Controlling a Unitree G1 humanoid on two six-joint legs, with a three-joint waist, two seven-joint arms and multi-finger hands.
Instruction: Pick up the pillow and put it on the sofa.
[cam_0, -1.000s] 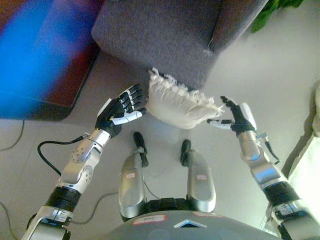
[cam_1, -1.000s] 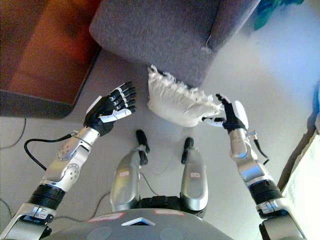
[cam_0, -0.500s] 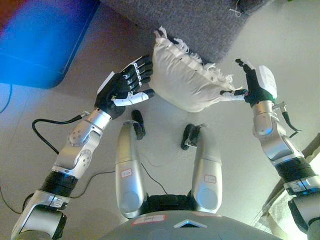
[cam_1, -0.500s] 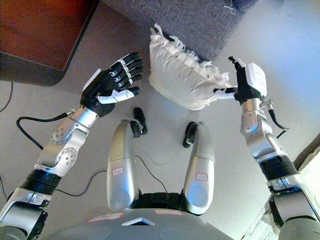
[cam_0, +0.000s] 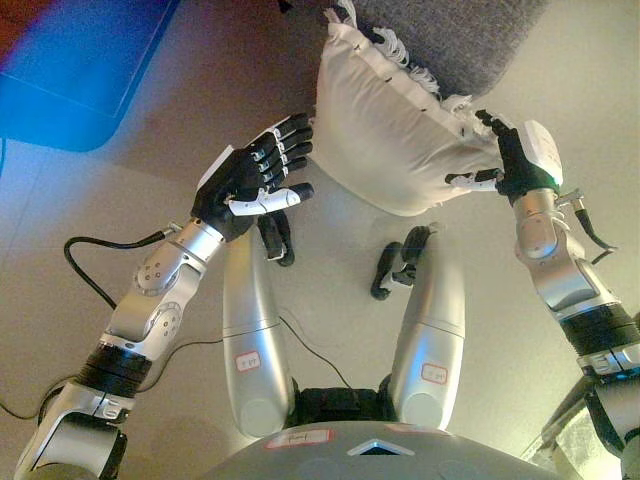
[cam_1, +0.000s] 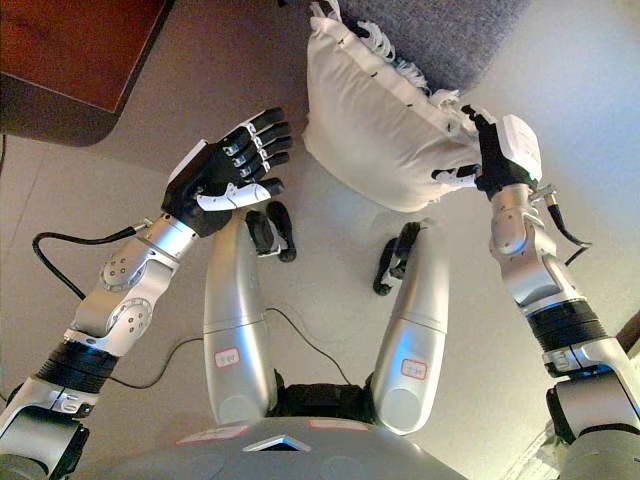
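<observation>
Right hand (cam_0: 515, 160), fingers spread, presses the pillow's (cam_0: 390, 130) right edge while the left hand (cam_0: 252, 180), open and empty, waits just beside its left edge, bracketing the floor-lying pillow, against the sofa (cam_0: 460, 30), for a two-handed squeeze.

White fringed pillow (cam_0: 385, 130), grey sofa (cam_0: 460, 30), dark red-brown furniture (cam_1: 70, 45).

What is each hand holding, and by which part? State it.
The right hand has its fingers against the right edge of the white pillow, not clearly closed round it. The left hand is open beside it, holding nothing.
</observation>
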